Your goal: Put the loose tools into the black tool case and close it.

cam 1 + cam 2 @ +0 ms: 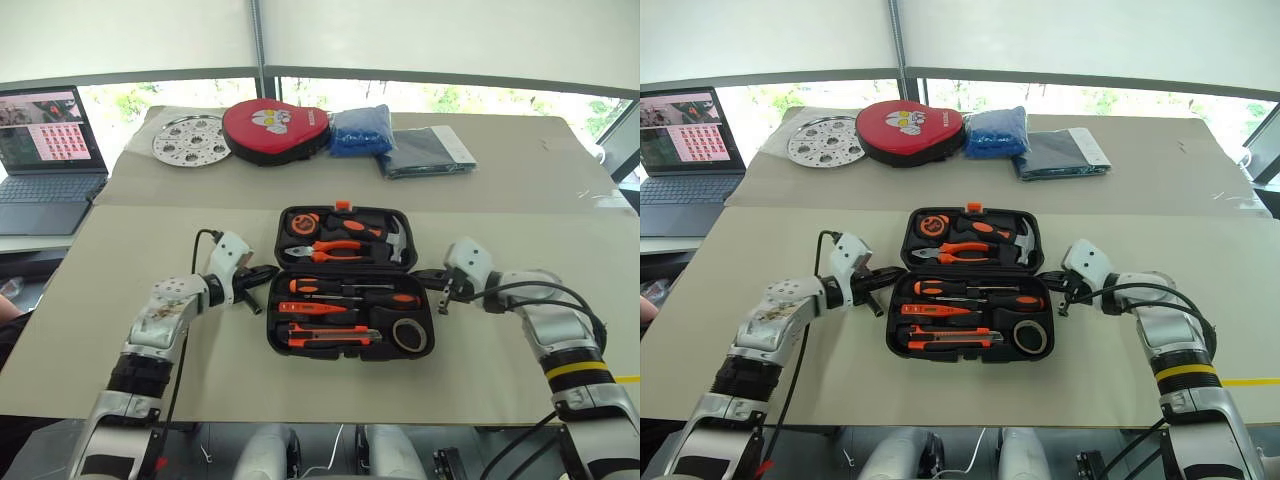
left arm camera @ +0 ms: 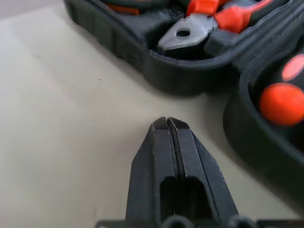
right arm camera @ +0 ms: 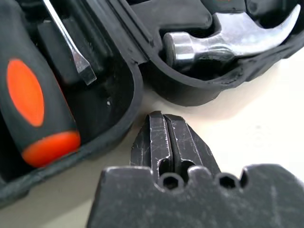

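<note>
Currently black tool case lies open mid-bench, loose tools seated in its near half, left gripper and right gripper at its side edges by the hinge, fingers pressed together, empty, bare bench outboard.
</note>
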Motion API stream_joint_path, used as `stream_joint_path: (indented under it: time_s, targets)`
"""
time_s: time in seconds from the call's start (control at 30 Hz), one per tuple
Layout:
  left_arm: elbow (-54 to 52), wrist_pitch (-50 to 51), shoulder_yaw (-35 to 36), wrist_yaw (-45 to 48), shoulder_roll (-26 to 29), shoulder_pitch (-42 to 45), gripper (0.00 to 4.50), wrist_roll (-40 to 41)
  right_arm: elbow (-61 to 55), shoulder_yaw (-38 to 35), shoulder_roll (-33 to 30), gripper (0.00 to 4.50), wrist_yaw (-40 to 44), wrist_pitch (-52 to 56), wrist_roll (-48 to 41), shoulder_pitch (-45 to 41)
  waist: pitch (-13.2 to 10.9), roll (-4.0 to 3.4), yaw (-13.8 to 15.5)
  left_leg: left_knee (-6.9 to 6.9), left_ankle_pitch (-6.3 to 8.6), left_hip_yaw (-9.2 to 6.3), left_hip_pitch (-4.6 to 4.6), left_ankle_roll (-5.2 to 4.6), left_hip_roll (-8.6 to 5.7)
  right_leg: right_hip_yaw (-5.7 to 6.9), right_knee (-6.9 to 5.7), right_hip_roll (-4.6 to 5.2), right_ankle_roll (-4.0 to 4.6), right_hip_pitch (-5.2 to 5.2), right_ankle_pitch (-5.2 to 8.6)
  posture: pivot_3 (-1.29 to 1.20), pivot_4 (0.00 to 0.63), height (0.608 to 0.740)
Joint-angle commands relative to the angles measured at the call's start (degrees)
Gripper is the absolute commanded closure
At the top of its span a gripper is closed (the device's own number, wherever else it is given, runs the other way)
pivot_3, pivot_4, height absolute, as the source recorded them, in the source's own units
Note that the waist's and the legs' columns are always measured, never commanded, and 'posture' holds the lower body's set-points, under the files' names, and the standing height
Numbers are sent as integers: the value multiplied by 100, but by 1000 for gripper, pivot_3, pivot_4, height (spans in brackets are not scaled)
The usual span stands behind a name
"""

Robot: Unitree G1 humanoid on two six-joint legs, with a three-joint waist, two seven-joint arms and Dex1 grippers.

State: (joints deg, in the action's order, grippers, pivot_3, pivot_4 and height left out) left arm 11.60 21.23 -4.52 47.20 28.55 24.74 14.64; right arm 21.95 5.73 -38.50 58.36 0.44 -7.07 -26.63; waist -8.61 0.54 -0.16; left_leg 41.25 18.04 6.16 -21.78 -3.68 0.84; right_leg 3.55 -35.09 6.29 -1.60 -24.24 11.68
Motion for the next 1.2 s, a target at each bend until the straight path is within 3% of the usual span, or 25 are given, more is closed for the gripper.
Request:
stream_joint_path:
  time_s: [0.03, 0.5, 0.53, 0.57, 0.67, 0.73, 0.83, 0.93, 1.03, 1.2]
  targets:
    - [-90, -118, -118, 137, -101, 57, 4475, -47, -421, -25, 48, 4494, 161, 5, -120, 38, 0, 0, -9, -1, 0, -1, 1, 0, 1, 0, 0, 0, 0, 0, 0, 0, 150, 740]
    - [-1187, 40, 244, 258, 134, -784, 4475, 150, -1113, -477, -333, 4494, 11, 466, -243, 811, 0, 0, 12, -18, 0, -11, 3, 2, 1, 1, 5, 6, -2, 1, 1, 0, 150, 740]
    - [-1445, 687, 513, 155, 371, -867, 4475, 328, -1386, -729, -605, 4494, 224, 1346, -685, 879, -1, 0, 18, -17, 0, -11, 3, 2, 1, 0, 7, 8, -2, 0, 1, 0, 150, 740]
    - [-1636, 1172, 704, 79, 549, -924, 3975, 465, -1596, -910, -807, 3918, 392, 2011, -1017, 926, -3, 0, 19, -15, 0, -12, 2, 2, 0, 0, 7, 9, -2, -1, 1, 0, 150, 740]
    - [-2051, 2316, 1132, 370, 1232, -1004, 3002, 1077, -2125, -1352, -918, 2967, 261, 2907, -1704, 722, -6, -1, -11, -14, 0, -23, -7, 1, 5, 1, 2, 12, -1, -12, 2, 0, 150, 740]
    - [-2046, 2968, 1400, 368, 1353, -762, 2317, 1550, -2467, -1455, -961, 2350, 67, 3928, -2156, 454, -8, -1, -53, -14, -1, -24, 7, 3, 9, 0, 3, 12, 1, -9, 2, 0, 150, 740]
    - [-1941, 3617, 1481, 237, 1433, -149, 1264, 1834, -2794, -815, -1402, 1295, -138, 5310, -1961, -102, -10, 1, -39, -15, -2, -37, 18, 5, 6, 3, -4, 15, 9, 2, -3, 0, 150, 740]
    - [-1668, 4303, 1149, -211, 1382, 604, 175, 1690, -2369, -567, -1165, 234, -595, 6433, -2014, -1045, -13, 6, 1, -12, -4, -51, 15, 9, -1, 10, -11, 16, 14, 2, -6, 0, 150, 740]
    - [-1425, 4857, 921, -574, 1131, 1169, 13, 1659, -1754, -285, -887, 34, -1005, 7374, -1870, -1823, -13, 6, 8, -5, -11, -54, -5, 7, -9, 9, -13, 15, 18, -9, -10, 0, 150, 740]
    - [-874, 4940, 736, -1129, 557, 1674, 13, 1434, -1140, 29, -497, 34, -1444, 7738, -1629, -2385, -13, 6, 20, -15, -22, -58, -35, 8, -15, 24, -13, 6, 12, -22, -10, 0, 150, 740]
